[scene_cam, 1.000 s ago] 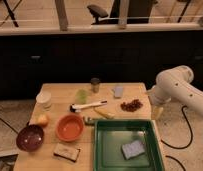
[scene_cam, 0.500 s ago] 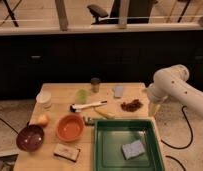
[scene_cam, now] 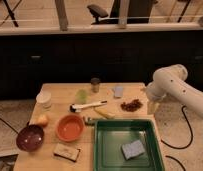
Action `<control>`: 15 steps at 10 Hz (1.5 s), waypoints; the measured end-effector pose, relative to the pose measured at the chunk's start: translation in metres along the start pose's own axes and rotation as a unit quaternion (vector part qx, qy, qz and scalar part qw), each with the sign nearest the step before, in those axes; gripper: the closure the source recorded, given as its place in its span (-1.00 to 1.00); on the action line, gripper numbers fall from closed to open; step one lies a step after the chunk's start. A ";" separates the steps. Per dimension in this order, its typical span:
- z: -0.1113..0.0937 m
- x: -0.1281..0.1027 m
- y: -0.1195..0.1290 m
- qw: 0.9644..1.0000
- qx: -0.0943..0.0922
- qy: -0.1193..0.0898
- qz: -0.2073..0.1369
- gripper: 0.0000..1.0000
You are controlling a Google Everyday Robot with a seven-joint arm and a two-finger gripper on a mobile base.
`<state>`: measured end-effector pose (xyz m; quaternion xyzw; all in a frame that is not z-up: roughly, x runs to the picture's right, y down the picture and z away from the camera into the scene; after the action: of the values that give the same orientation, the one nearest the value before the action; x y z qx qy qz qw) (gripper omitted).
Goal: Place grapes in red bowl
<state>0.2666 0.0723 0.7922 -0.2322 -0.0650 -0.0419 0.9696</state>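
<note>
— Change since half a second ago?
— Arm (scene_cam: 170, 82) nudged left toward the table's (scene_cam: 60, 95) right edge. Gripper (scene_cam: 152, 106) hangs just off that edge; open or closed, holding anything or not: cannot tell. Grapes (scene_cam: 131, 105) unmoved, near the right edge, just beside the gripper, well apart from the red bowl (scene_cam: 70, 128).
— Surface, room?
— Wooden top; green tray (scene_cam: 101, 150) at the front right corner, dark bowl (scene_cam: 30, 137) front left. Dark cabinets behind, a chair (scene_cam: 97, 10) beyond.
</note>
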 end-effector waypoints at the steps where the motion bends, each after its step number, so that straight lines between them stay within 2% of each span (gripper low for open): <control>1: 0.003 -0.002 -0.002 1.000 0.000 -0.002 -0.004 -0.60; 10: 0.040 -0.003 -0.015 0.999 -0.002 -0.015 -0.033 -0.60; 15: 0.059 -0.002 -0.019 0.998 -0.010 -0.017 -0.051 -0.60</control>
<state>0.2558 0.0819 0.8522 -0.2393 -0.0933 -0.0884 0.9624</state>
